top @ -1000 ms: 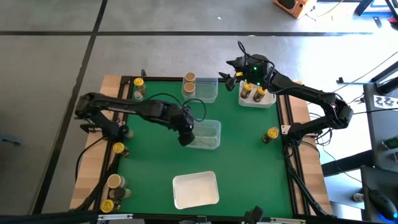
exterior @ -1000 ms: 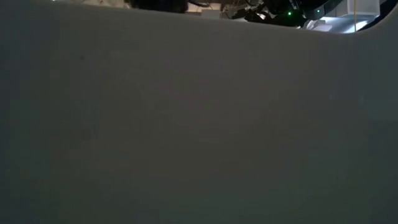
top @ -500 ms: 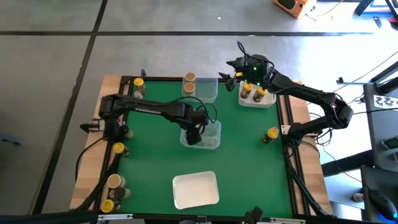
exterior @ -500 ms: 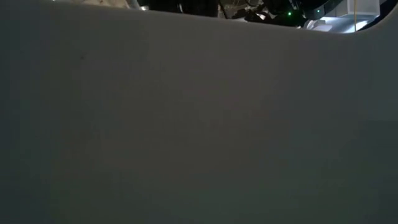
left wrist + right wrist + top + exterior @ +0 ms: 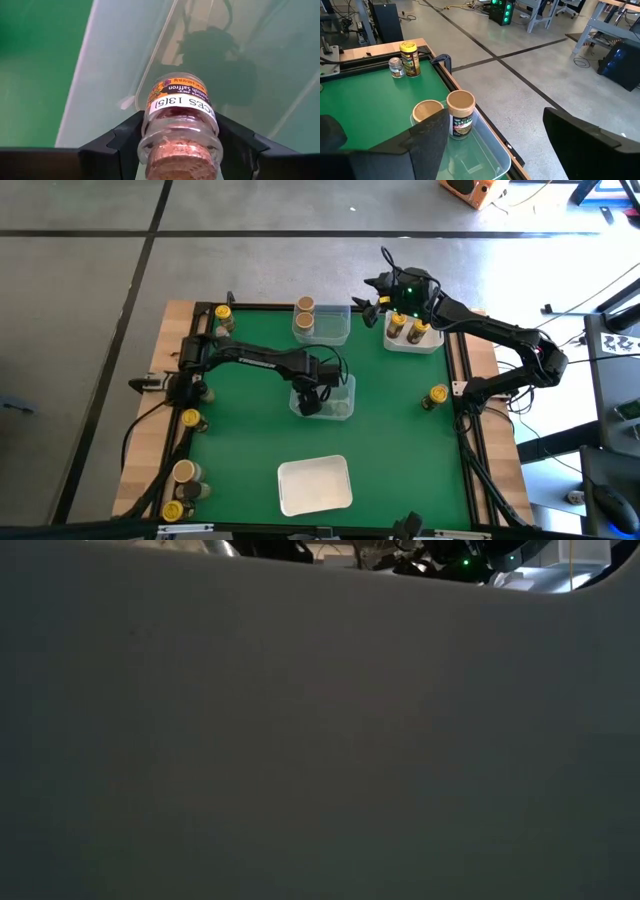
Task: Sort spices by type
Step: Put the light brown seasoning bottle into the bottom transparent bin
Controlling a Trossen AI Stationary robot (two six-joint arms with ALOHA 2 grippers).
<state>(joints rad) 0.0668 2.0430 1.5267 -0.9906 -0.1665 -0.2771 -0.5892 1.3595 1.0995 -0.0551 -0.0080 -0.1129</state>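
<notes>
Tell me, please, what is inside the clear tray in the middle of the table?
The left gripper holds a cork-topped saffron jar over the clear tray. The arm hides whatever lies beneath it.

Clear trays [image 5: 335,325] and a white tray [image 5: 315,484] rest on green mat [image 5: 250,440].

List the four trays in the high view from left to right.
Far clear tray with tan-topped jars → white tray → middle clear tray, where the left gripper holds a cork-topped jar → far white tray with two jars, by the right gripper.
</notes>
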